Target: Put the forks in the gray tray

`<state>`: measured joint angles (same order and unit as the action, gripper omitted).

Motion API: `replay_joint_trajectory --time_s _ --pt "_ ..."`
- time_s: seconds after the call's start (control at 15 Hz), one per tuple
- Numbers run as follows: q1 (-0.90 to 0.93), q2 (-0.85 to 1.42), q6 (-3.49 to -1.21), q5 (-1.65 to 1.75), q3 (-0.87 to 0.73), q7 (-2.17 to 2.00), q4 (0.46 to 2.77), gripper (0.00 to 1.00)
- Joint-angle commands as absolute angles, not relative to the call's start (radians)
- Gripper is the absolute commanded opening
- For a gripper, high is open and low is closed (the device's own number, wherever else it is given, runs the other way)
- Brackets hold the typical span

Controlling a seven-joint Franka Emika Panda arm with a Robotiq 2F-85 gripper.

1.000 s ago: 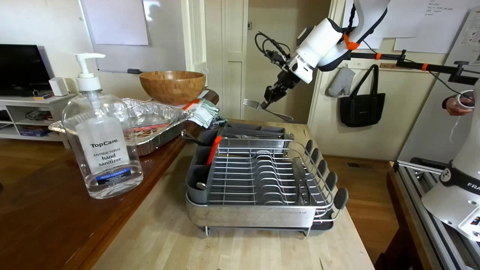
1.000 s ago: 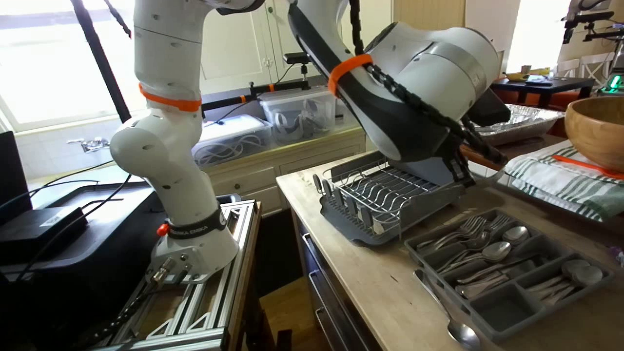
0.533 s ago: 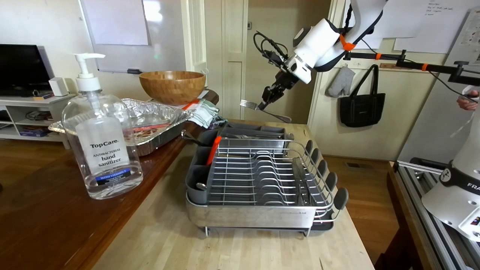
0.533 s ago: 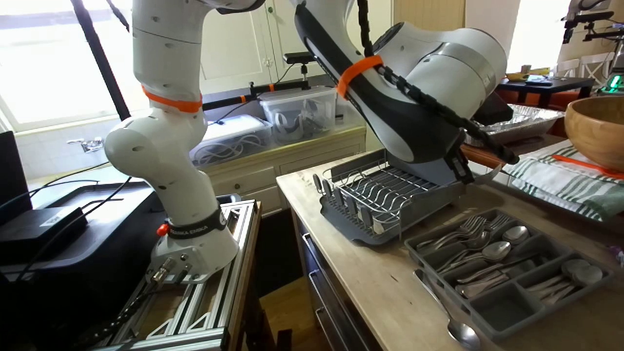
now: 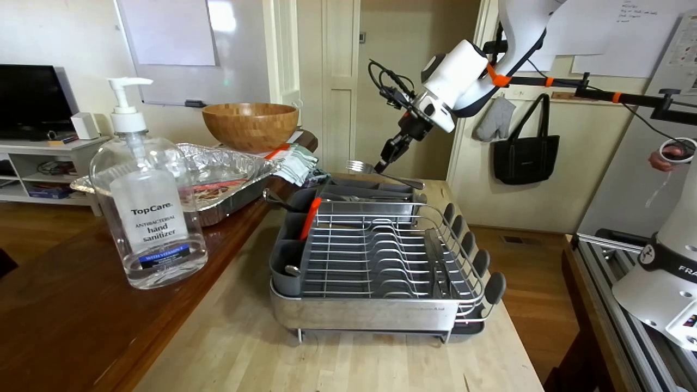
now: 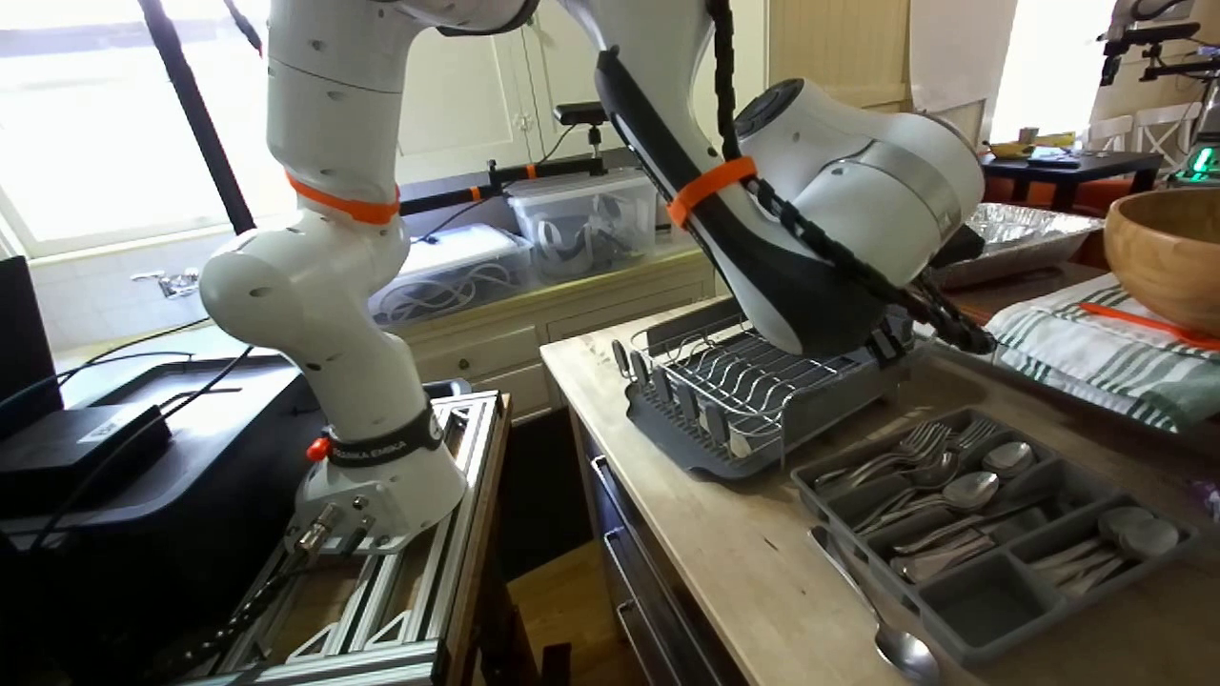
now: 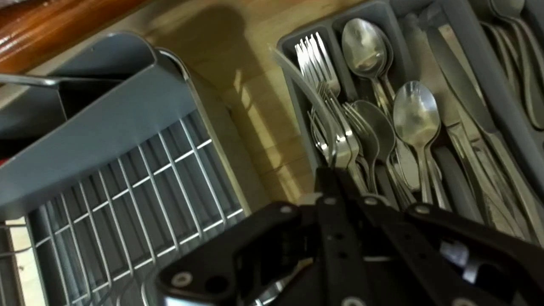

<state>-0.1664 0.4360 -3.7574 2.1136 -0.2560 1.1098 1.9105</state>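
My gripper [image 5: 380, 166] is shut on a fork [image 5: 360, 167] and holds it in the air, tines to the left and handle to the right in an exterior view. In the wrist view the gripper [image 7: 332, 171] pinches the fork [image 7: 315, 98], seen edge-on, over the fork compartment of the gray cutlery tray [image 7: 295, 102]. Several forks [image 7: 316, 59] lie there, with spoons and knives in other compartments. The tray [image 6: 986, 602] stands beside the silver-gray dish rack [image 5: 370, 314]. In an exterior view the arm mostly hides the gripper.
Dark cutlery [image 5: 434, 256] lies in the rack, and a red handle [image 5: 311, 218] sticks up from its holder. A loose spoon [image 6: 905, 654] lies beside the tray. A wooden bowl [image 5: 250, 128], foil pan [image 5: 223, 166] and sanitizer bottle [image 5: 158, 218] stand on the brown table.
The gripper has come down with the fork, slightly to the left in an exterior view. The fork is now closer above the cutlery tray and lies flatter. It stays held.
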Motion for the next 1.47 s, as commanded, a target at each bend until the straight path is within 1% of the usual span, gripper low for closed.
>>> replay_joint_trajectory --time_s 0.0,0.6,1.4 --pt "-0.223 0.507 -3.815 2.187 -0.222 1.136 1.866 0.01" --pt "-0.199 0.61 -3.761 2.281 -0.234 1.042 1.802 0.01" --pt "-0.152 0.665 -3.655 2.32 -0.242 0.895 1.711 0.01"
